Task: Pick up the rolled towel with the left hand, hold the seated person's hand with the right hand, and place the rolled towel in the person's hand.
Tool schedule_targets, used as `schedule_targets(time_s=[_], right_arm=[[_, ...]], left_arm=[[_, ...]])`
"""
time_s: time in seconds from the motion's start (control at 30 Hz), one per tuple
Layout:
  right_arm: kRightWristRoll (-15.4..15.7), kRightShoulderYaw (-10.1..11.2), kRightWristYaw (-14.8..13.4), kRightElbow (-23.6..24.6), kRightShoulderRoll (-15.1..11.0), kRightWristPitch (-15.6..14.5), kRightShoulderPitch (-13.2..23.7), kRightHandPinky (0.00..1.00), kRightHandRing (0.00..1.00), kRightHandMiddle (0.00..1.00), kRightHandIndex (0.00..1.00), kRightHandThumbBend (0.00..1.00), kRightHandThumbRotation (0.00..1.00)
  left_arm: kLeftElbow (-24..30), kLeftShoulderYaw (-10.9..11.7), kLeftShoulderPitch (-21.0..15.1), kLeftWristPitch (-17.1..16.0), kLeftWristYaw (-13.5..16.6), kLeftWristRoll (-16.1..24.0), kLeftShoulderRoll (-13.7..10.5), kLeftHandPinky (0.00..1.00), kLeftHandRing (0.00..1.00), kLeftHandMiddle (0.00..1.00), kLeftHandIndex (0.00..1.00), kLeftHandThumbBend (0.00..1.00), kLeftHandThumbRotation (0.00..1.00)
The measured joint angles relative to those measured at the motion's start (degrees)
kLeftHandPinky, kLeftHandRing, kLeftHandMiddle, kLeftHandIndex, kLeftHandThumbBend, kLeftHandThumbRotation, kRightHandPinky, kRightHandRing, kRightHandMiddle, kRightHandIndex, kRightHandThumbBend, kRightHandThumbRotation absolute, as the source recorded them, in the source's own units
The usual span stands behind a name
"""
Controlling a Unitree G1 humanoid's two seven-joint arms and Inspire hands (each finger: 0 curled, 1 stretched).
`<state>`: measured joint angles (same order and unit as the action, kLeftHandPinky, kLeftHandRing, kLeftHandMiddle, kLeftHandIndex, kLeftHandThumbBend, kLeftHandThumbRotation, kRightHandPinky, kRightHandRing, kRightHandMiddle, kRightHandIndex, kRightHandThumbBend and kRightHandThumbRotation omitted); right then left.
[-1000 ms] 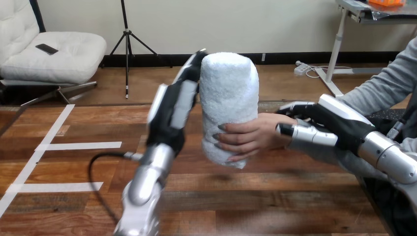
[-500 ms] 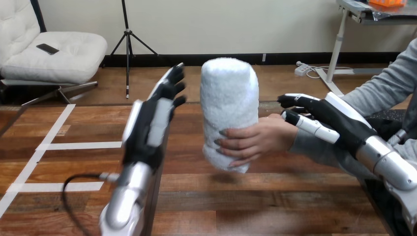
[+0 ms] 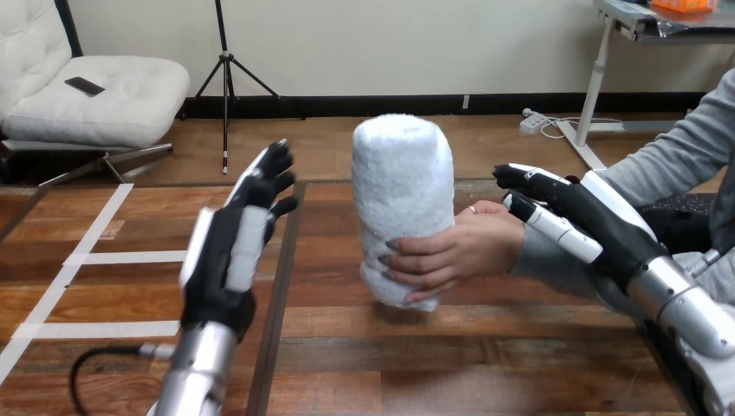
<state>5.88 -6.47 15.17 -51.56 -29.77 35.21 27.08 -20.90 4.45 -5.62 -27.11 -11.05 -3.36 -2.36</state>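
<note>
Wooden table (image 3: 485, 364) boards fill the lower part of my head view, with white tape strips (image 3: 130, 257) laid across them out at 9 o'clock and a black cable (image 3: 91, 368) looping at about 8 o'clock.

Near the centre I see the rolled towel (image 3: 403, 191), white and standing upright, its lower end apparently clear of the boards. The person's hand (image 3: 468, 251) reaches in from 3 o'clock and is wrapped round the towel's lower half, with its fingers curled across the front of the roll.

My left hand (image 3: 227, 256) sits at 9 o'clock of the towel, apart from it, with a strip of table showing between the two. Its back faces away from the towel. Its fingers (image 3: 273, 169) are straight, slightly spread and pointing up toward 12 o'clock, with nothing in them. The silver left forearm (image 3: 195, 373) rises from the bottom edge at about 7 o'clock.

My right hand (image 3: 598, 217) is at 3 o'clock of the towel, at the end of the silver right forearm (image 3: 693, 316) that comes in from 4 o'clock. Its fingers (image 3: 559, 232) are stretched out toward 9 o'clock and lie over the person's wrist, just behind the knuckles. None of them is curled round the wrist, and I cannot tell whether they touch it or hang just above it. The fingertips stop short of the towel.
</note>
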Motion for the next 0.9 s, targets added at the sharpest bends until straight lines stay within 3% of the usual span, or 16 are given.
schedule_targets(time_s=[0.1,0.43,0.9], right_arm=[[-0.78,0.35,-0.04,2.32,0.57,-0.43,-1.43,0.86,0.9,0.9,0.9,0.92,1.0],[-2.16,1.06,-0.13,10.35,2.39,-1.14,-5.85,0.86,0.9,0.9,0.9,0.91,1.0],[-10.91,2.89,1.51,22.82,6.05,-2.19,-12.76,0.93,0.93,0.92,0.93,0.95,1.0]], left_arm=[[2.13,0.11,1.71,0.46,-0.1,-0.52,-0.14,0.86,0.9,0.91,0.88,0.89,1.0],[8.43,0.58,6.75,0.74,-0.73,-1.35,-0.75,0.89,0.91,0.9,0.89,0.85,1.0],[14.75,0.93,14.07,0.69,-1.4,-3.26,-1.13,0.9,0.9,0.9,0.89,0.81,1.0]])
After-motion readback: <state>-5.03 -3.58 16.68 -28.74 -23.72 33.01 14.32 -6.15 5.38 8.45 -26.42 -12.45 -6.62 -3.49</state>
